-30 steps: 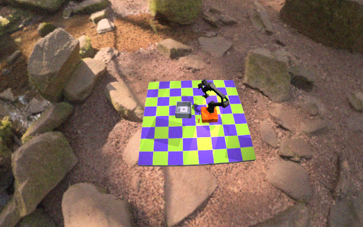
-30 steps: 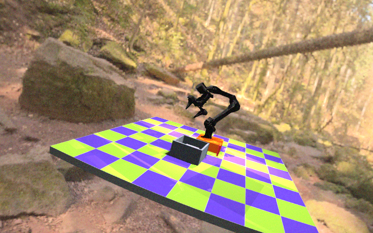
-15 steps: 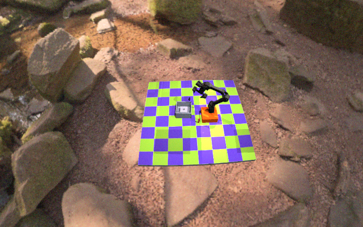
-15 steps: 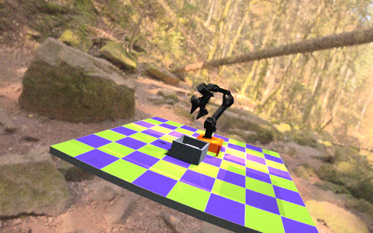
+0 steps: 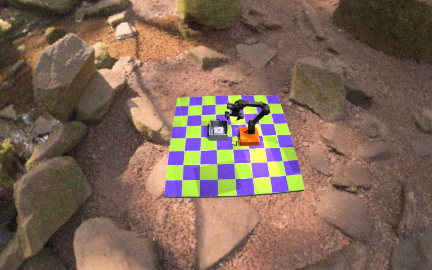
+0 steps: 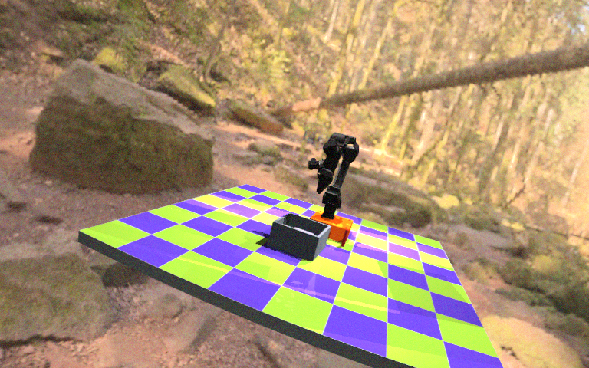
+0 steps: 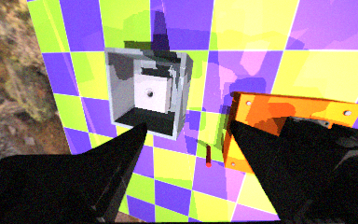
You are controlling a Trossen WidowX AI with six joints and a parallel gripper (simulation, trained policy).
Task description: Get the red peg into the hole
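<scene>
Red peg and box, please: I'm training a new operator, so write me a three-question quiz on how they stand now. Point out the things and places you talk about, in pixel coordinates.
1. True or false: the red peg (image 5: 236, 143) (image 6: 344, 239) (image 7: 208, 156) is inside the gray box (image 5: 217, 138) (image 6: 295, 241) (image 7: 112, 89).
2. Fill in: the white plate (image 5: 216, 130) (image 7: 156, 104) in the box has one visible ____.
3. Which describes the pincer (image 5: 234, 116) (image 7: 188, 125)?
a) open, holding nothing
b) shut on the peg
c) shut, holding nothing

Key: 1 false; 2 hole; 3 a
</scene>
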